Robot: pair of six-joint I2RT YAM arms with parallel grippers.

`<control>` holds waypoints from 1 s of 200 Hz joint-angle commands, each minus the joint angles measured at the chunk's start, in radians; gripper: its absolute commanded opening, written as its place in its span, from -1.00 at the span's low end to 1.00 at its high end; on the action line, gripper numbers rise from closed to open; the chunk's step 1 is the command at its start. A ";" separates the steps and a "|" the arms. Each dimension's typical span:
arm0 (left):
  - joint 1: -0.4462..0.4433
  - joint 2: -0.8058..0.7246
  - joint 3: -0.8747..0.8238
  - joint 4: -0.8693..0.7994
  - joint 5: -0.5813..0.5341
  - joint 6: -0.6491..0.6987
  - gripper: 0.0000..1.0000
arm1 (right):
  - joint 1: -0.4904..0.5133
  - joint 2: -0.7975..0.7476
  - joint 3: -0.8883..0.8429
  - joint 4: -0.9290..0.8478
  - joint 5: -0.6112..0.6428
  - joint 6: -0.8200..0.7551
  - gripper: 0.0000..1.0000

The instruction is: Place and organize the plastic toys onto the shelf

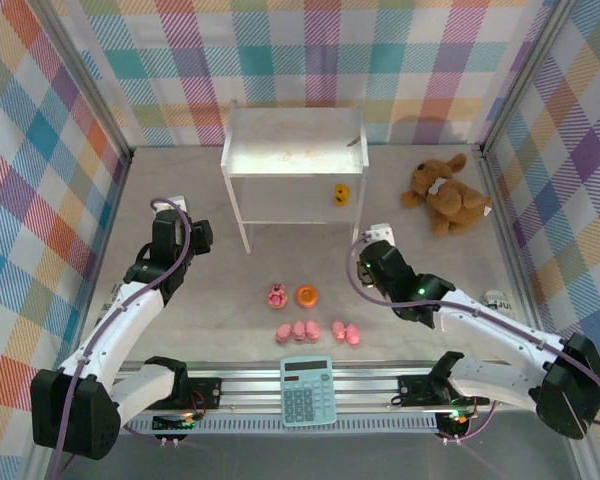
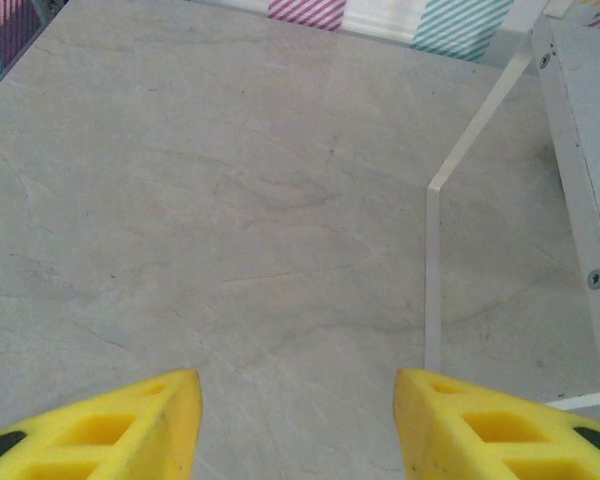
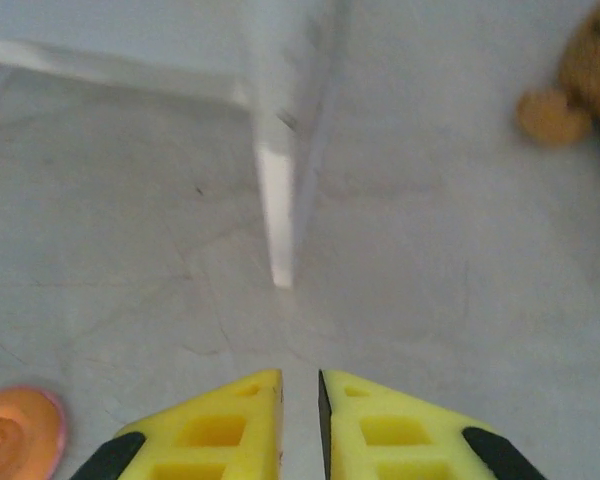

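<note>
On my left, the left fingers (image 2: 130,430) stand wide apart with only bare table (image 2: 230,220) between them. They hover just left of the white shelf (image 1: 295,140), whose front left leg runs up beside the right fingertip in the left wrist view. The toys lie well apart from these fingers, off to their right. In the middle of the table, in front of the shelf, the pink cupcake piece (image 1: 278,296) and the orange ring (image 1: 307,295) sit side by side. The five pink pigs (image 1: 315,330) form a loose row nearer the arm bases, with the teal calculator (image 1: 307,390) at the near edge. The yellow duck (image 1: 341,193) shows below the shelf top by the right legs; I cannot tell whether it rests on the lower board or the table. The right fingers (image 3: 220,430) are drawn nearly together, a thin slit between them and nothing gripped. They point at the shelf's front right leg just ahead, with the orange ring off to their left. The brown plush animal (image 1: 448,192) lies far right.
</note>
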 commanded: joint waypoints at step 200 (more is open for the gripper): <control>-0.010 0.005 -0.007 0.040 0.025 0.013 0.05 | -0.307 0.320 -0.067 0.573 -0.630 0.556 -0.68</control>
